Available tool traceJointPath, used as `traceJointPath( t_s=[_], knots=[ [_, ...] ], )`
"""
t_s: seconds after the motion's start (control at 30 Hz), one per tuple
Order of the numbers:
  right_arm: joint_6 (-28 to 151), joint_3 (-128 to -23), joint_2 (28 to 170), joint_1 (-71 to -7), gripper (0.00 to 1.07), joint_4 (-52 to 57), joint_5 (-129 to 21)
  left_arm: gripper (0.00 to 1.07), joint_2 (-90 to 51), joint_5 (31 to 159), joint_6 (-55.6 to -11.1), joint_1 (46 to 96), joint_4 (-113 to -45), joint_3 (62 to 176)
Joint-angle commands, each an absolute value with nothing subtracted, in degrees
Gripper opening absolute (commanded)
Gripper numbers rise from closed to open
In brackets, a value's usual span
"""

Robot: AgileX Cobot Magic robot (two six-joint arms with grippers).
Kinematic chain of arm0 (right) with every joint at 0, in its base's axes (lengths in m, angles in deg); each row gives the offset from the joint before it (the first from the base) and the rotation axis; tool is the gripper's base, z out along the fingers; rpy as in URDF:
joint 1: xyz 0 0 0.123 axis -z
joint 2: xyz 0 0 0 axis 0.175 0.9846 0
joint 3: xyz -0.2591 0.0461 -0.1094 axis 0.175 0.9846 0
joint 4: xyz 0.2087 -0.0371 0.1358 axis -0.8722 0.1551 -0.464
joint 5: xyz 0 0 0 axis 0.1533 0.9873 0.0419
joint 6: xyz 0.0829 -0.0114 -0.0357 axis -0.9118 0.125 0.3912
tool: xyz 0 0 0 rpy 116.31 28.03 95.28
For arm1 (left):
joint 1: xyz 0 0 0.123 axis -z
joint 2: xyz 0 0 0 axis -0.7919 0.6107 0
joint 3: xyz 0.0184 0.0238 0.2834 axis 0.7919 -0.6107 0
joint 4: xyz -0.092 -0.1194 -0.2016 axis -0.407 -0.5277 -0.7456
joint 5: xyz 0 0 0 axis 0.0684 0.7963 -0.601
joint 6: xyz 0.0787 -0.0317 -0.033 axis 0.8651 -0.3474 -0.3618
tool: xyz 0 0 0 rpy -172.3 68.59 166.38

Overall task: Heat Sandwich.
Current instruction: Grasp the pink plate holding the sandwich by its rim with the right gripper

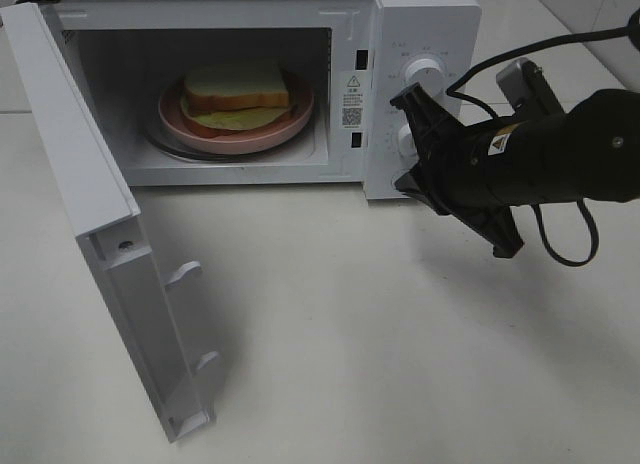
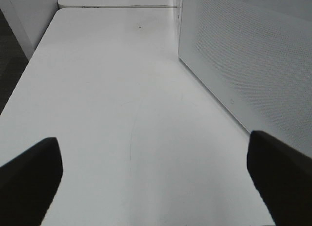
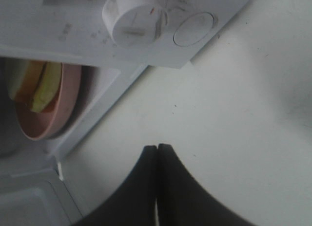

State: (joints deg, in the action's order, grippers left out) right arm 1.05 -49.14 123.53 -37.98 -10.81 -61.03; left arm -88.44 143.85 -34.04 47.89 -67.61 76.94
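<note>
Table (image 1: 350,334): white. A broad bare stretch lies in front of the microwave, with nothing in the door's path.

Microwave (image 1: 340,24): stands at the back of the table with its cavity exposed.

Door (image 1: 140,304): swung fully out to the left, its free edge pointing toward the near side of the table.

Plate (image 1: 240,144): pink, seated inside the cavity.

Sandwich (image 1: 238,92): rests on the plate, well inside the cavity lip. Loading is judged complete.

Upper knob (image 1: 424,72): on the control panel, in the clear. The lower one is partly hidden by the right arm.

Right tool (image 3: 157,150): fingers pressed together, holding nothing. It hangs just in front of the control panel, beside the knobs and apart from them.

Left tool (image 2: 153,155): fingers spread wide and empty, low over bare table next to a white dotted panel. Whether that is the door's outer face or the microwave's side cannot be told.

Step in hand, as judged: closing up before heating. The next move calls for pushing the door through its arc until it latches, and only then turning a knob.

Caution: the right arm and its hanging cable sit near where the door's free edge will land, so clearance there looks tight.
</note>
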Motion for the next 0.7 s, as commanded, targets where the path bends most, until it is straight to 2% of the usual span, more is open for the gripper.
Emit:
traceJointPath(
  t_s=[0.03,0.7],
  knots=[
    [9.99,-49.20,120.72,-38.16,0.01,-8.98,-53.93,0.97,-89.70,143.56,-33.98,48.18,-67.44,76.88],
    [51.35,-49.14,110.98,-38.16,0.05,-13.16,-27.40,0.97,-89.70,143.56,-33.98,48.18,-67.44,76.88]
  ],
)
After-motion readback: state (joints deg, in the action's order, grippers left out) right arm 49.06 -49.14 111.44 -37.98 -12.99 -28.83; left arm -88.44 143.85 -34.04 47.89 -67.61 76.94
